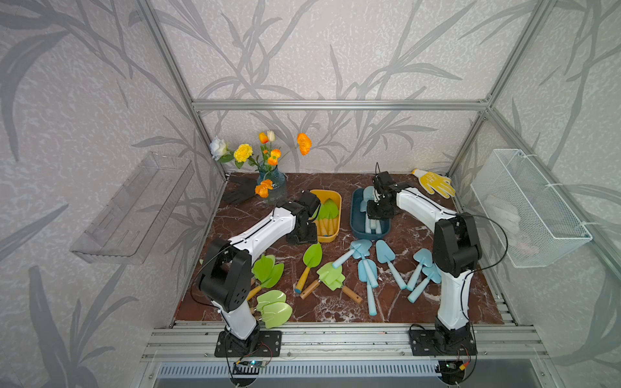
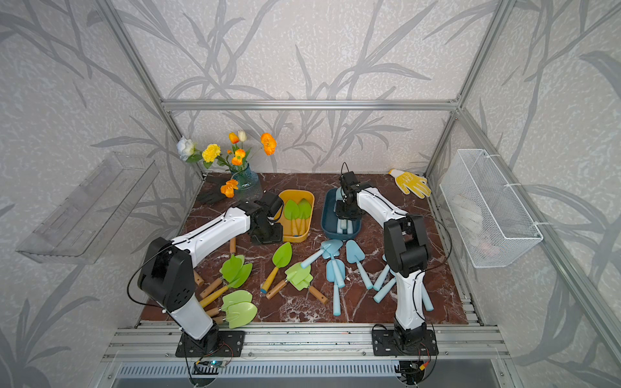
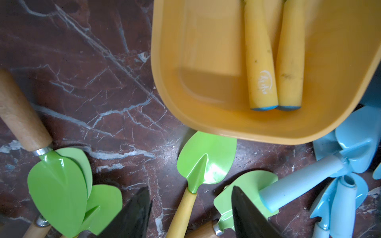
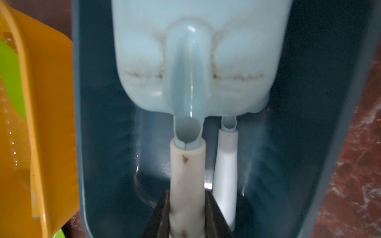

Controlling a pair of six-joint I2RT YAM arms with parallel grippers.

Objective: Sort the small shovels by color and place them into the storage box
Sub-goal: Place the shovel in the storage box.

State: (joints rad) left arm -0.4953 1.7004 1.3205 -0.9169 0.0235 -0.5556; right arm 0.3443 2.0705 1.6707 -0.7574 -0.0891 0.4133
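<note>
A red-brown marbled tabletop (image 1: 336,183) sits inside an aluminium frame (image 1: 336,104) with grey leaf-patterned walls (image 1: 336,50). A clear shelf (image 1: 134,208) hangs on the left wall and a white wire basket (image 1: 531,208) on the right. A flower vase (image 1: 272,184) and a yellow glove (image 1: 435,183) mark the far edge.

Green shovels (image 1: 268,268) lie loose at near left and blue shovels (image 1: 384,252) at near right. More lie in the yellow box (image 1: 325,192) and the dark blue box (image 1: 355,218).

The left gripper (image 3: 190,188) is spread and empty beside the yellow box. The right gripper (image 4: 187,192) pinches the held shovel (image 4: 187,164) by its handle inside the dark blue box.
</note>
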